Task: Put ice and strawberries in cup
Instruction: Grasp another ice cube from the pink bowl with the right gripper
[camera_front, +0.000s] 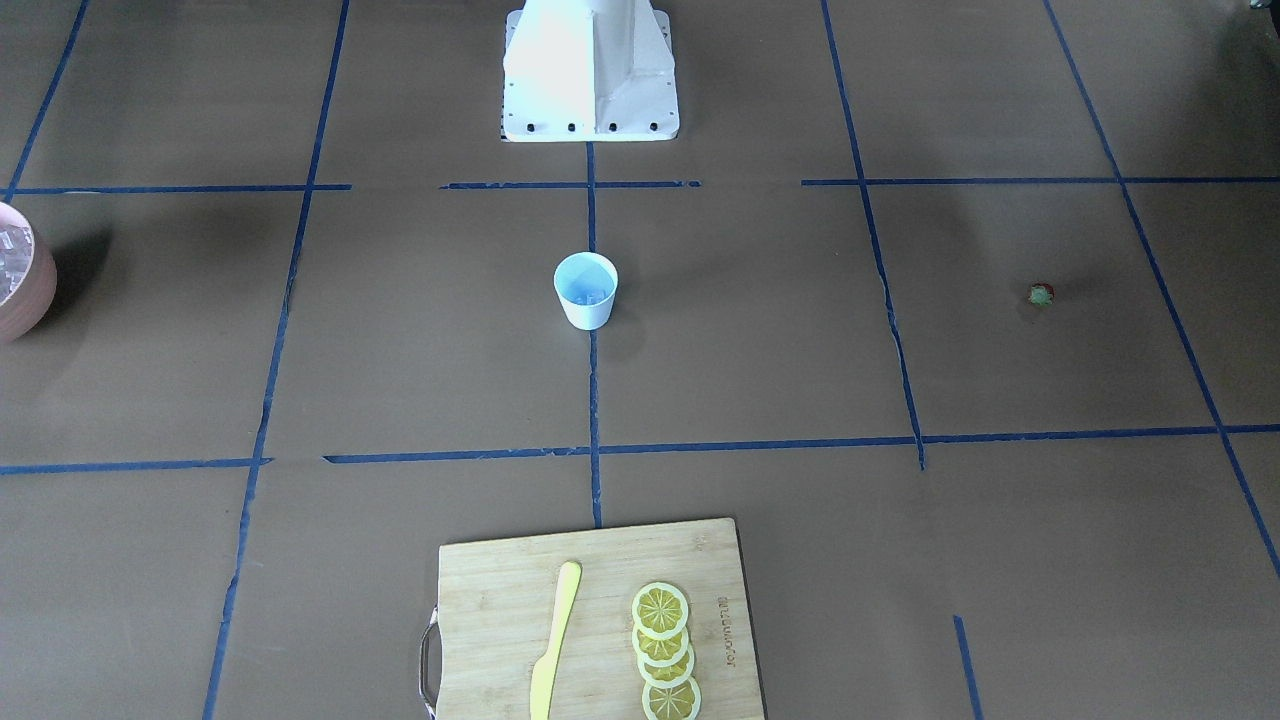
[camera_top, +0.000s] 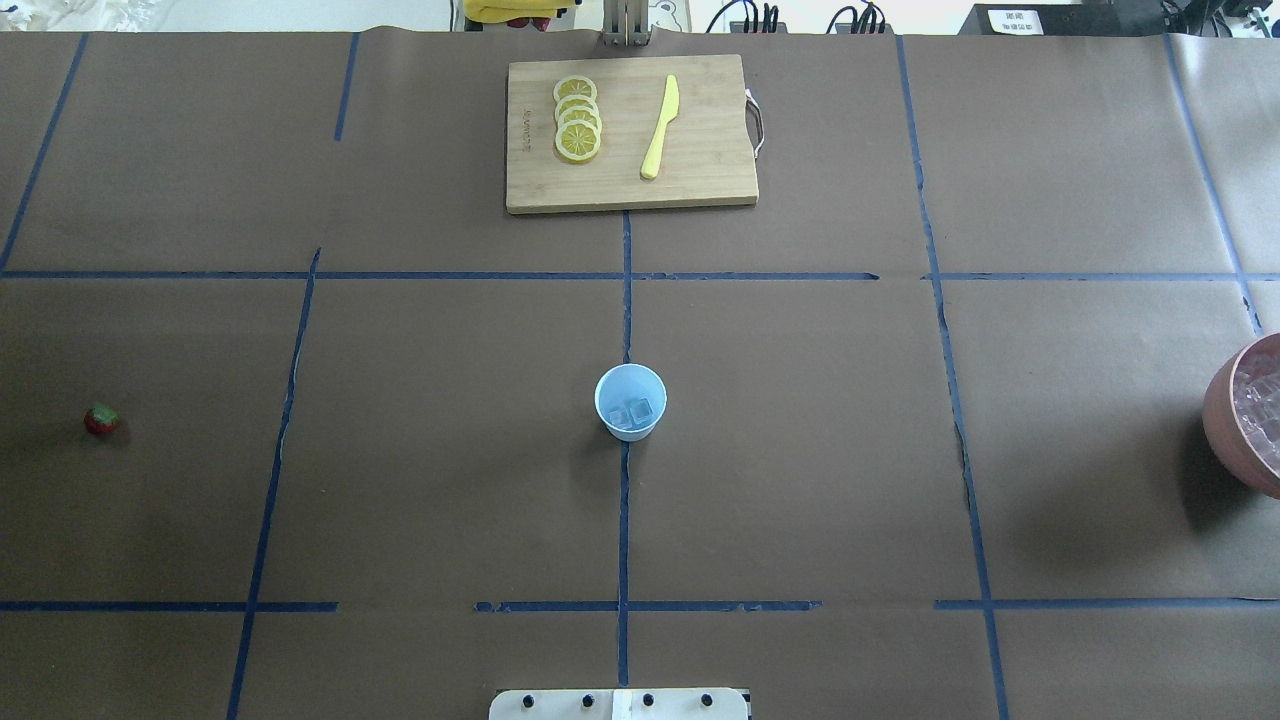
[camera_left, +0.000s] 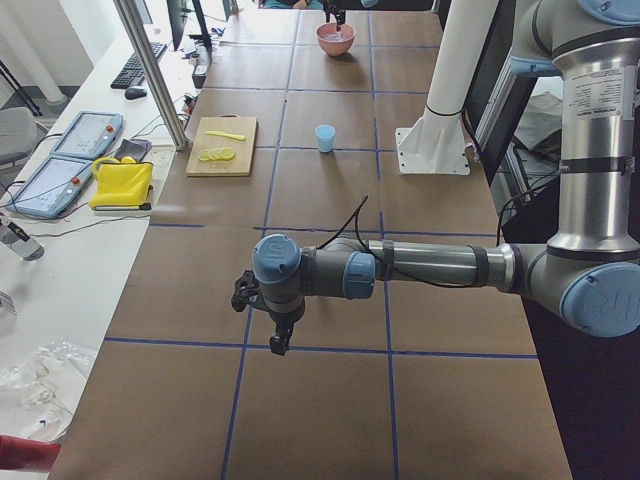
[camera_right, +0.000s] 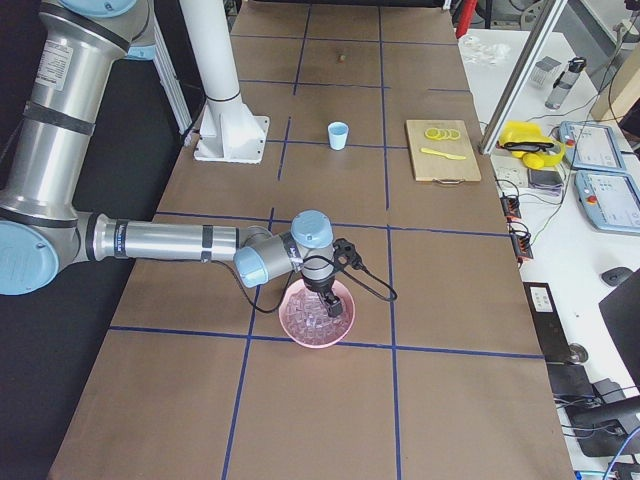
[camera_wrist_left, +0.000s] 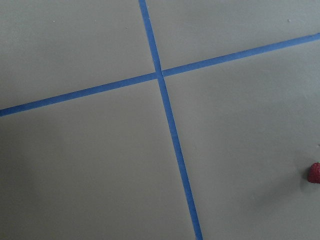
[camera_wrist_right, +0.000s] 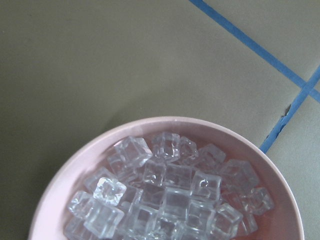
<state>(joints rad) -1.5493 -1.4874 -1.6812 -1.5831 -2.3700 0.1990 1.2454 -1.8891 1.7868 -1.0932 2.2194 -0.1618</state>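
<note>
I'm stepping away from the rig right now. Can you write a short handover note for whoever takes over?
Left gripper: hangs low over bare table, the strawberry only at the edge of its wrist view; open or shut cannot be told.
Right gripper: over the pink bowl of ice; state cannot be told.
Cup: upright mid-table, two ice cubes inside.
Done: some ice is in.
Left: the strawberry, lying on the table at the robot's far left, must go into the cup; more ice if wanted.
</note>
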